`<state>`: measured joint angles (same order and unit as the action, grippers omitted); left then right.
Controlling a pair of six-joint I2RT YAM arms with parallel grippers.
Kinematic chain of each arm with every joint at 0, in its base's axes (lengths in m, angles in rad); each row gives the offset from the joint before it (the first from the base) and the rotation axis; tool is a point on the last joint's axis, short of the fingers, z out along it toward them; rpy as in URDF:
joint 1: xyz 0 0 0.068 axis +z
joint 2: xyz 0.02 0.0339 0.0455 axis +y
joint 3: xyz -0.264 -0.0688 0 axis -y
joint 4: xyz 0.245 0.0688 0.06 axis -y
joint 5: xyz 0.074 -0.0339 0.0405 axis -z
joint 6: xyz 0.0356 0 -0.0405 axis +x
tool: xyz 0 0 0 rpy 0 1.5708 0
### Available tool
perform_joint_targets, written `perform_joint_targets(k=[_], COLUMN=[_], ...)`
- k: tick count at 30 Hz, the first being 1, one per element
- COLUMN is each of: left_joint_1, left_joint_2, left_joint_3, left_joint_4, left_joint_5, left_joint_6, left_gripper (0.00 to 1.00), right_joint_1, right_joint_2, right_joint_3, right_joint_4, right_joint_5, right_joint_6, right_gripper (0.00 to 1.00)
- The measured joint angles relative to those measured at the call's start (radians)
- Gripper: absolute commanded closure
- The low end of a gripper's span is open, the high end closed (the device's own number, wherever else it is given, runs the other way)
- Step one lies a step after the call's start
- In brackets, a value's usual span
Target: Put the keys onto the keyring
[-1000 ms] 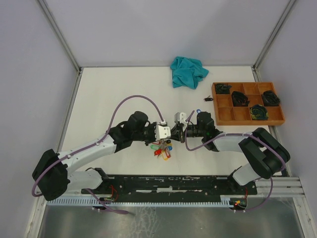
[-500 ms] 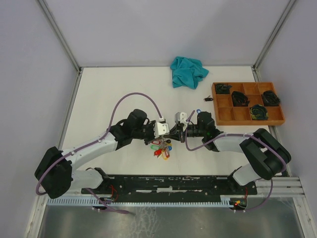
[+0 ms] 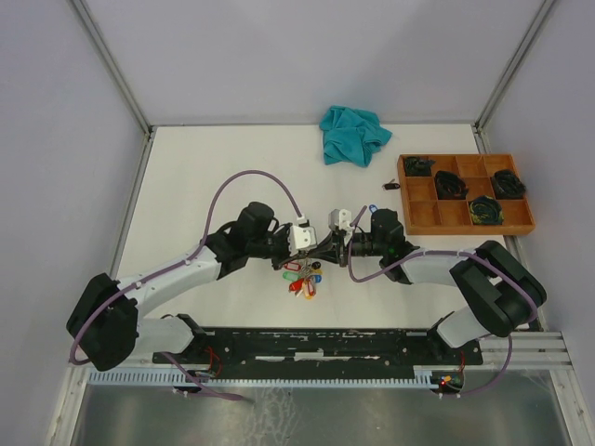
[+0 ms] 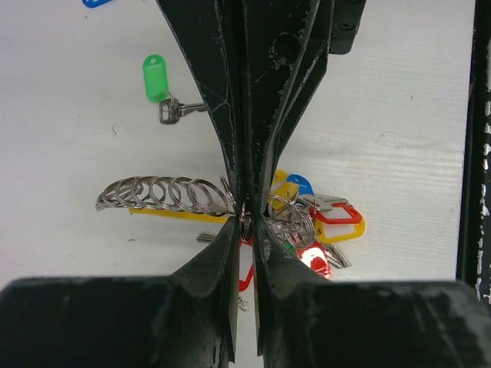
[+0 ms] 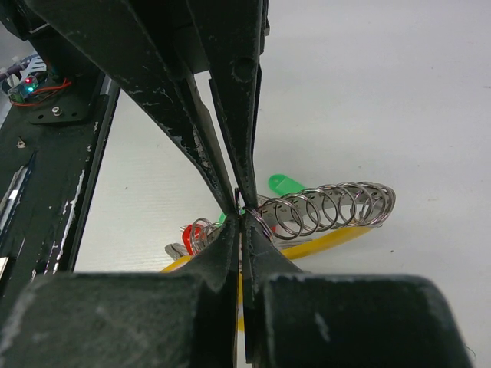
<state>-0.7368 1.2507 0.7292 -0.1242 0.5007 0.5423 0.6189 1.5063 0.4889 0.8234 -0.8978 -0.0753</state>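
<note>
Right claw is squeezed tight shut & nips a thin silver wire at its tip, which I think is the keyring. Left claw meets it nose to nose. Its fingers are almost closed w/ a tiny gap, and the same wire stands in that gap. Can't tell if it pinches it. In the top view both claws sit near the middle, well above the table.

How far: prob. about midway. Most keys, w/ red, yellow & blue tags, lie in one bunch at the lower right of the left wrist view, right by the claw tips. Can't tell if they are on the ring. One green key lies alone at the upper left, well apart. It's not on, so it's left to do.

Views: the wrist cams show a row of silver loops lying on a yellow strip, just beside the tips. The top view doesn't show those, b/c the claws sit over that spot. Only the top view shows the blue-green cloth at the back & the wooden tray on the right, both well apart from the keys.
</note>
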Motion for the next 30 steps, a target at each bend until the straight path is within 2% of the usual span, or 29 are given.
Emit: perform_joint_targets(k=[4, 6, 12, 16, 19, 24, 26, 30], left_joint_1=[0.002, 0.002, 0.003, 0.002, 0.002, 0.002, 0.002, 0.002], left_joint_2=[0.002, 0.002, 0.002, 0.002, 0.002, 0.005, 0.01, 0.017], left_joint_3=[0.0, 0.0, 0.0, 0.001, 0.005, 0.031, 0.044, 0.06], left_joint_4=[0.0, -0.001, -0.003, -0.014, -0.032, -0.056, -0.062, -0.062], left_joint_5=[0.008, 0.009, 0.008, -0.008, -0.047, -0.13, -0.167, -0.264], left_joint_6=[0.0, -0.003, -0.003, -0.003, -0.004, -0.035, -0.048, -0.082], left_gripper=[0.97, 0.97, 0.97, 0.97, 0.97, 0.97, 0.97, 0.97], right_joint_1=[0.0, 0.0, 0.0, 0.001, 0.0, -0.011, -0.015, -0.02], right_joint_2=[0.0, 0.0, 0.0, -0.029, -0.094, -0.206, -0.24, -0.301], right_joint_3=[0.0, -0.002, -0.005, -0.005, 0.001, 0.105, 0.13, 0.132], right_joint_4=[0.003, 0.003, 0.008, -0.033, -0.128, -0.447, -0.519, -0.642], right_joint_5=[0.0, 0.0, 0.012, 0.059, 0.128, 0.249, 0.288, 0.376], right_joint_6=[0.0, 0.0, 0.029, 0.089, 0.136, 0.182, 0.196, 0.213], right_gripper=[0.99, 0.99, 0.8, 0.71, 0.67, 0.57, 0.36, 0.36])
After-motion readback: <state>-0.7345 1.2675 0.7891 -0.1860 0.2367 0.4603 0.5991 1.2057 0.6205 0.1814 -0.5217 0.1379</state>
